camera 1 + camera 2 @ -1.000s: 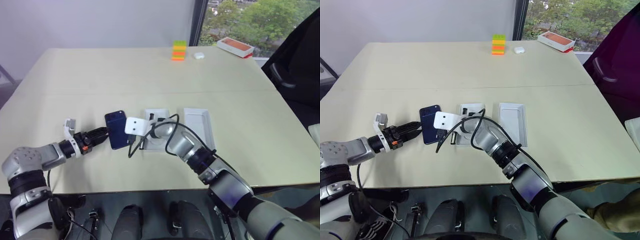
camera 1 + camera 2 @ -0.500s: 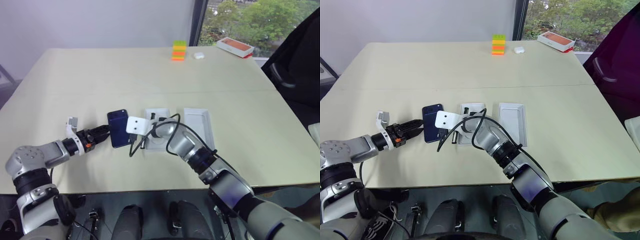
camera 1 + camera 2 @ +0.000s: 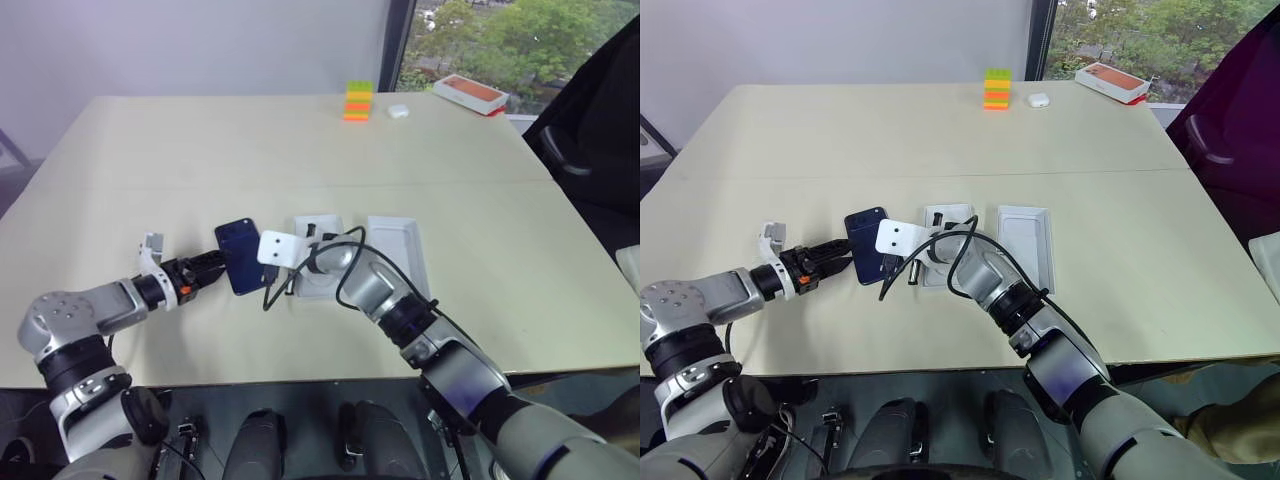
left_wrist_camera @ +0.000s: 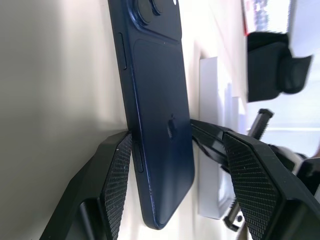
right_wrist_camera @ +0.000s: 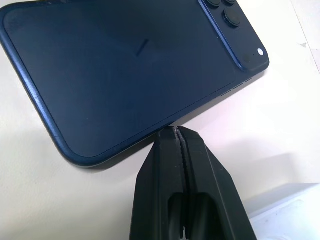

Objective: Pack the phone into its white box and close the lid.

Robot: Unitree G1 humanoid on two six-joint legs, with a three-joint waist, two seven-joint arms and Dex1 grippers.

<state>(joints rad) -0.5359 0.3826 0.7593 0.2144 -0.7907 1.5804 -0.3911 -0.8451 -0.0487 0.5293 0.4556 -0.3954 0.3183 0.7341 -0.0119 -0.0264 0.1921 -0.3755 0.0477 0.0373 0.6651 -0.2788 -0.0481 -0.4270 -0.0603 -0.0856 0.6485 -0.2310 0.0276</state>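
Pickup step: left gripper is at the phone's side, jaws spread; right gripper, closed, braces its edge. Next: squeeze, lift toward the white box at 3 o'clock.

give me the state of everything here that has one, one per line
phone: back up on the table, out of the box, left fingers at one of its long edges
white box: open, no phone in it
lid: off, lying flat right of the box, inside up
left gripper: jaws apart at the phone's side
right gripper: shut, tips at the phone's edge
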